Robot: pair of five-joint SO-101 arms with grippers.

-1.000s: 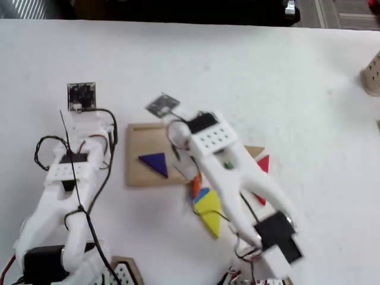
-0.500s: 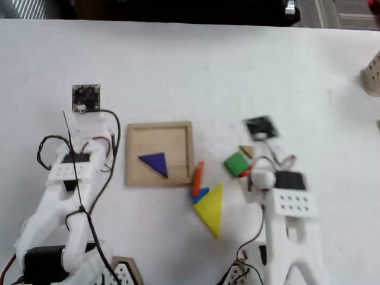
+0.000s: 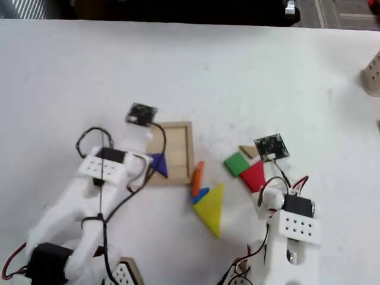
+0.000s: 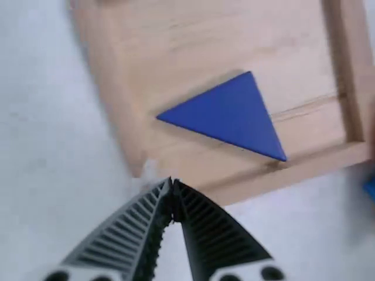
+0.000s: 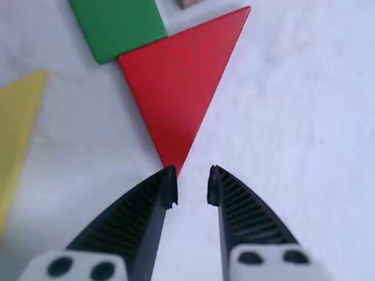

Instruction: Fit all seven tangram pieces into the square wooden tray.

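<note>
Tip for grabbing the red triangle (image 5: 179, 88): I'd ease my right end effector (image 5: 191, 186) forward so its slightly parted jaws straddle the corner instead of shoving it across the worktop (image 5: 304, 88). That corner sits just ahead of the tips, and the piece touches the green square (image 5: 117, 26). Left end effector (image 4: 173, 196) is clenched empty by the tray (image 4: 176, 35) rim, blue triangle (image 4: 225, 114) inside.

I see a white table (image 3: 249, 65) spreading across the whole scene. At its right edge stands a tan object dotted with small holes (image 3: 372, 74). Beyond the far edge I make out a dark band (image 3: 178, 10), with a small silvery item (image 3: 290, 8) toward the right.
</note>
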